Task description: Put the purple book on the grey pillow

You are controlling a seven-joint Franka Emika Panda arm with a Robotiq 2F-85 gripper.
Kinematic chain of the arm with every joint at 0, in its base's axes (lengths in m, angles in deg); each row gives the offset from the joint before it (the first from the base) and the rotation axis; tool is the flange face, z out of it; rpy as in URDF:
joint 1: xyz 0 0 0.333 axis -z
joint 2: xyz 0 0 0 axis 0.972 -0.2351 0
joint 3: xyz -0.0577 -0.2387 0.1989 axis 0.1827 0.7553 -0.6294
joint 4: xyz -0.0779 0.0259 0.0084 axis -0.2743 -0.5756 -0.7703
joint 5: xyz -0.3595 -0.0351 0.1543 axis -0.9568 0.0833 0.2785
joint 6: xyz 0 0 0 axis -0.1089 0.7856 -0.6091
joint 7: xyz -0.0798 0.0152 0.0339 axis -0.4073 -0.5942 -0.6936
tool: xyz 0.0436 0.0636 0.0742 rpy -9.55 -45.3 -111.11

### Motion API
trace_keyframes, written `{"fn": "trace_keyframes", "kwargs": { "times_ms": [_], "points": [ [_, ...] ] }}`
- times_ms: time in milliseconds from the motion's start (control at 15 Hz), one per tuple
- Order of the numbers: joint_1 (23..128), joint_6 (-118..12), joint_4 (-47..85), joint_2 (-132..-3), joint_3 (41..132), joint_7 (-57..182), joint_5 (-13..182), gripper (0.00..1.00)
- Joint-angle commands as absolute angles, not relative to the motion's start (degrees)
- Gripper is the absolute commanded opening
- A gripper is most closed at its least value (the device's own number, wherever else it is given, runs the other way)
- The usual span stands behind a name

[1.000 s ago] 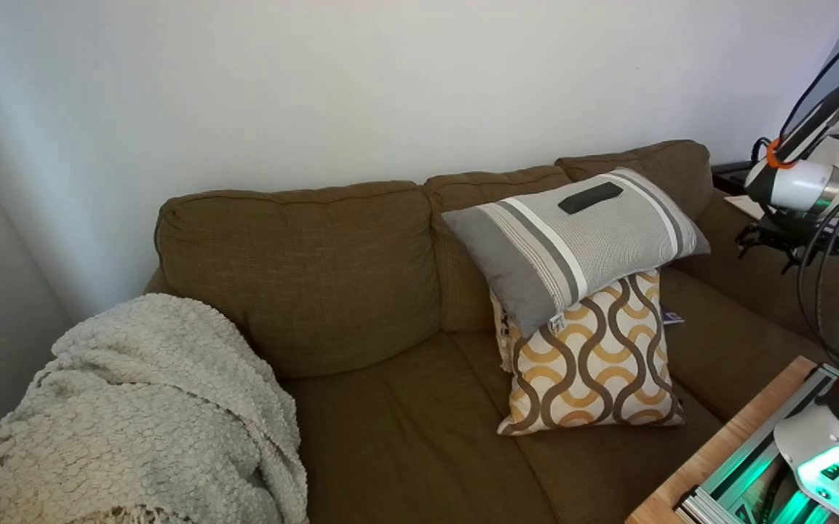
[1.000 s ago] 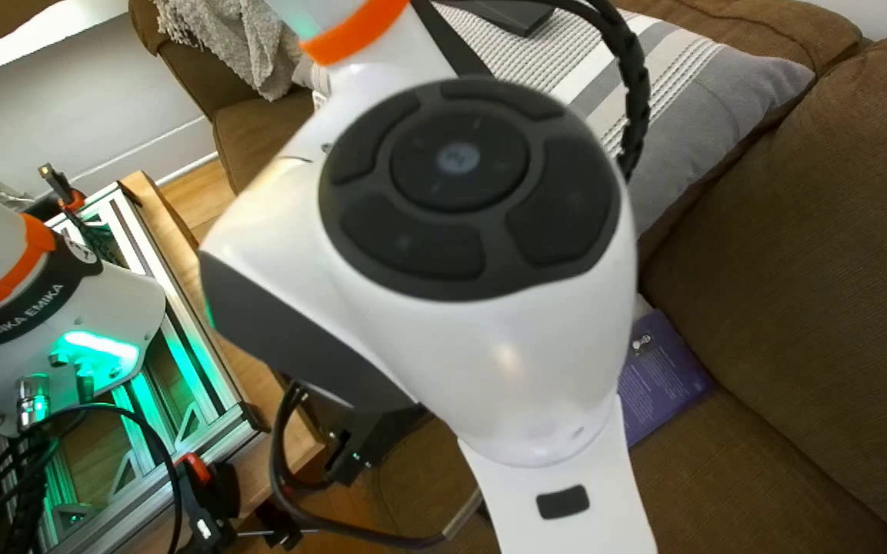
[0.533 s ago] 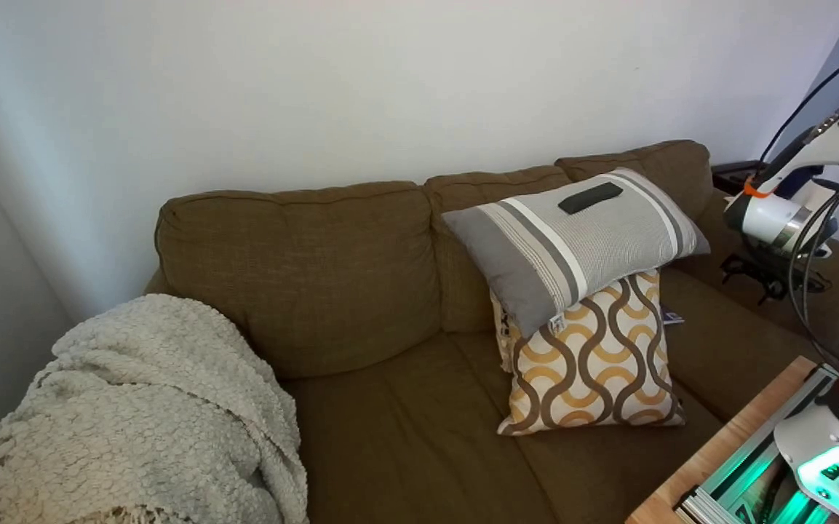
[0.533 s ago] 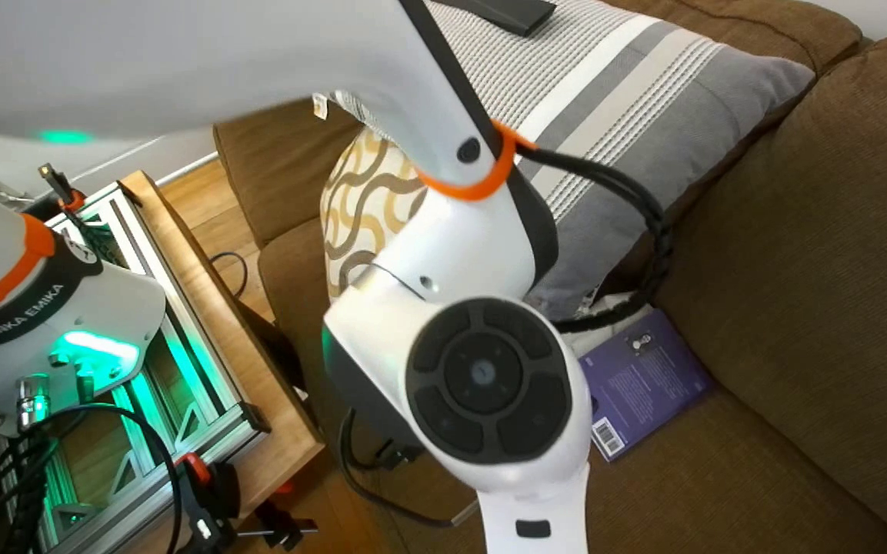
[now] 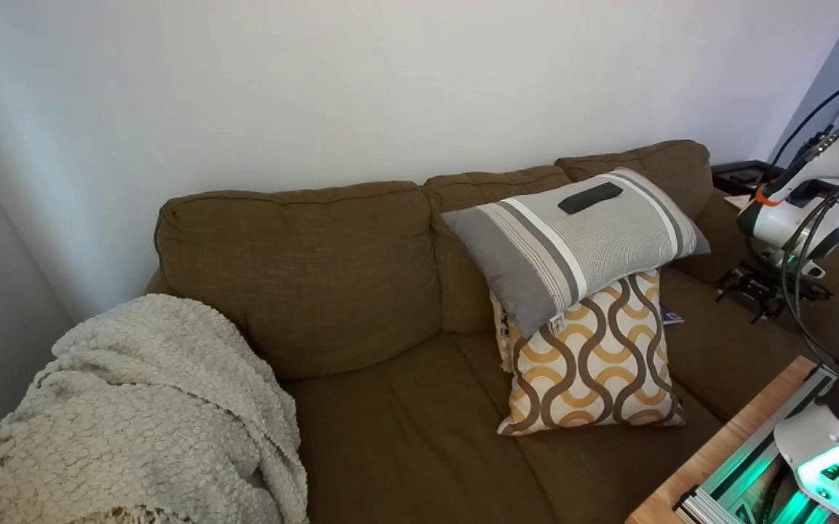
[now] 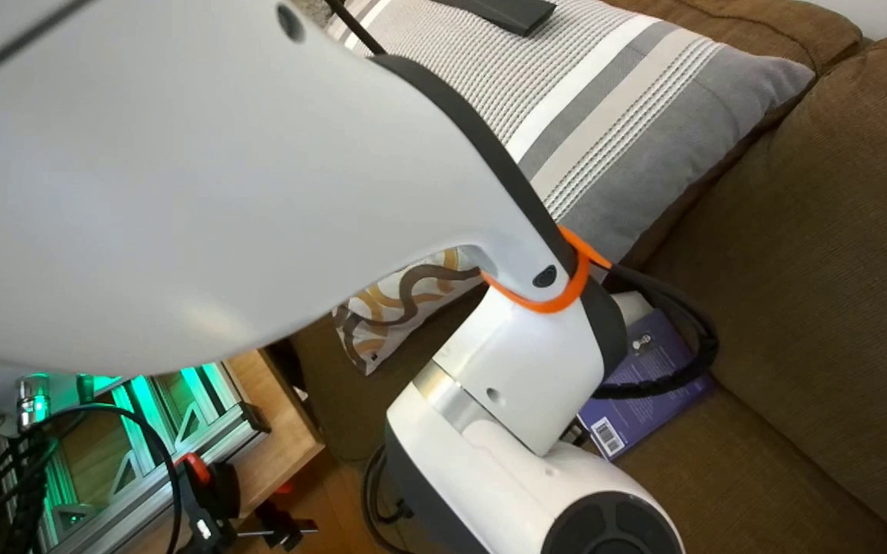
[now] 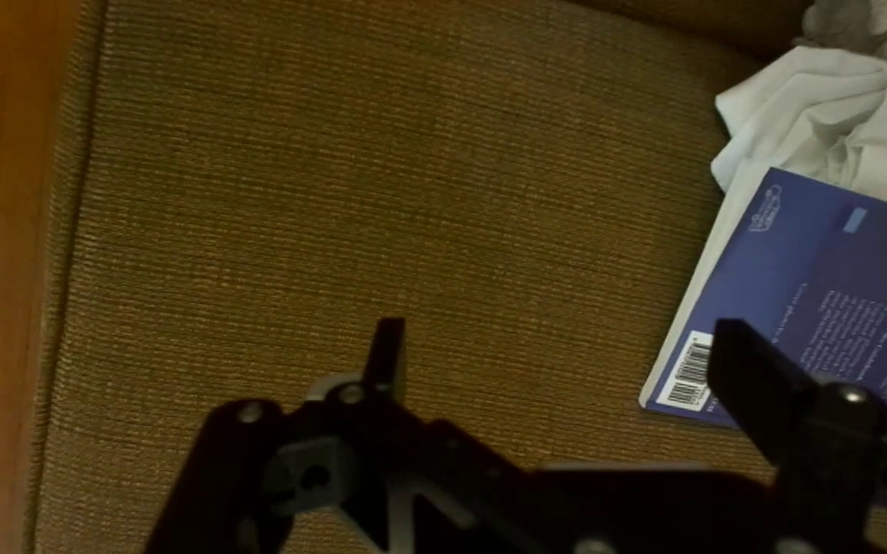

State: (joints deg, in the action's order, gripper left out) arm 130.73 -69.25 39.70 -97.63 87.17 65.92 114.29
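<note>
The purple book is partly hidden in the wrist view by the nearest thing there, the gripper, whose two fingers are spread wide apart, the brown sofa seat showing between them; one fingertip overlaps the book near its barcode in that view, though whether they touch I cannot tell; behind, the book lies flat on the seat, printed cover up, with one edge overlapping a crumpled white cloth; in an exterior view the white arm fills the foreground, its dark cable crossing in front of the book; in an exterior view a fleecy pale blanket is nearest at one side, the wooden table bearing the robot base at the other; farther back sits a wavy-patterned cushion, a sliver of the book showing just past its edge; the grey pillow lies tilted across the cushion's top, bearing a dark flat object; last come the backrest and the pale wall.
</note>
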Motion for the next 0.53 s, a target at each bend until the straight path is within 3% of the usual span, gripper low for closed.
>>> {"fn": "trace_keyframes", "kwargs": {
  "times_ms": [0,467],
  "points": [
    [130.56,-68.94,39.40,-97.71,87.25,65.96,114.44,1.00],
    [134.86,-68.08,27.20,-109.04,81.35,65.23,123.23,1.00]
  ]
}}
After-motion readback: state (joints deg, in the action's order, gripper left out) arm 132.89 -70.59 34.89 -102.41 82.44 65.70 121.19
